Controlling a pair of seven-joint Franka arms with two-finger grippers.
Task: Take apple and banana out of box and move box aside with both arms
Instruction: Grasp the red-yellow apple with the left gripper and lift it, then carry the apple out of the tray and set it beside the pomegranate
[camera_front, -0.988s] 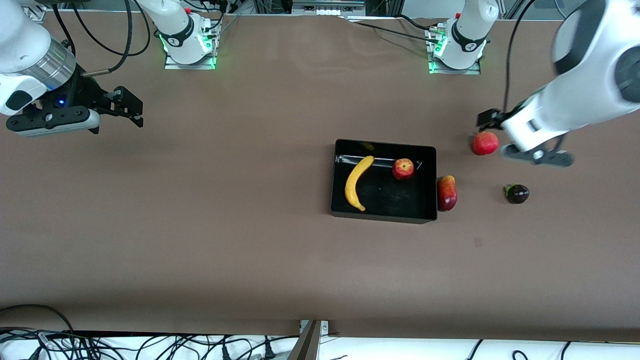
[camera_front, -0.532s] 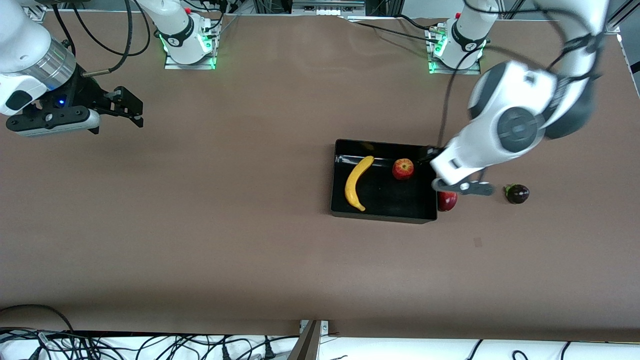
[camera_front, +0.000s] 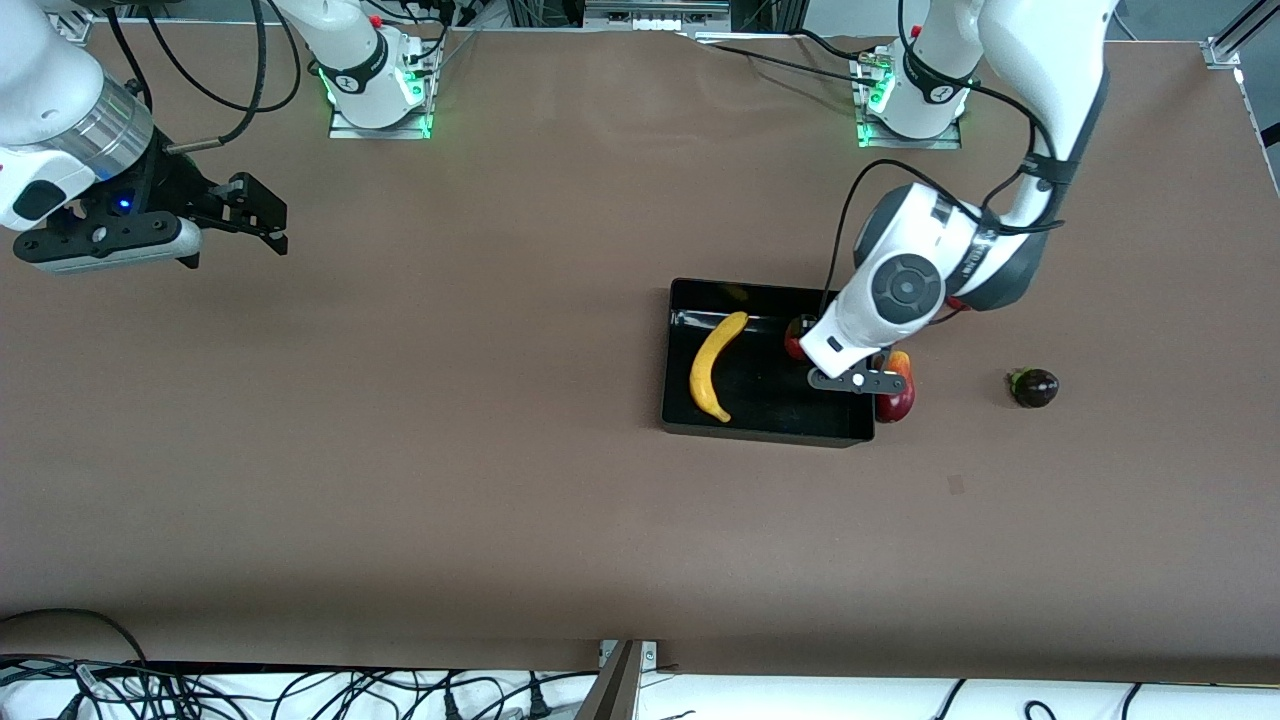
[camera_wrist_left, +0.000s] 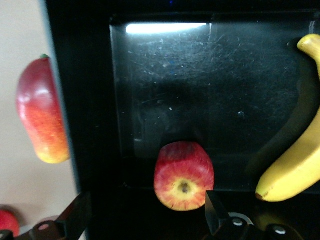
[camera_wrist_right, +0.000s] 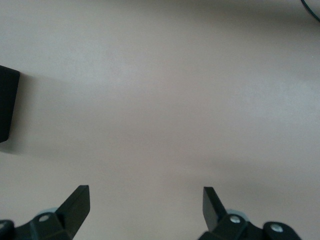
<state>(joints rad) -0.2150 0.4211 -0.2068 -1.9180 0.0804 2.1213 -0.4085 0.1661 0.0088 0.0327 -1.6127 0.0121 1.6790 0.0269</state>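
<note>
Since a second ago the left arm has swung in from the red fruit at its end of the bench, while the right arm has not stirred. From the front, the left gripper now hangs over the box, above the apple in the corner toward that arm's base, with its wrist covering most of the apple; the banana lies in the box toward the right arm's end, well apart from the apple. Just outside the box wall rests a red-and-yellow mango-like fruit, and a dark eggplant sits farther toward the left arm's end. In the left wrist view the jaws stand wide apart, straddling the apple without touching it, seemingly lined up for a grasp; the box wall alongside may crowd one finger. The right wrist view shows the right gripper with jaws spread over bare bench, waiting.
</note>
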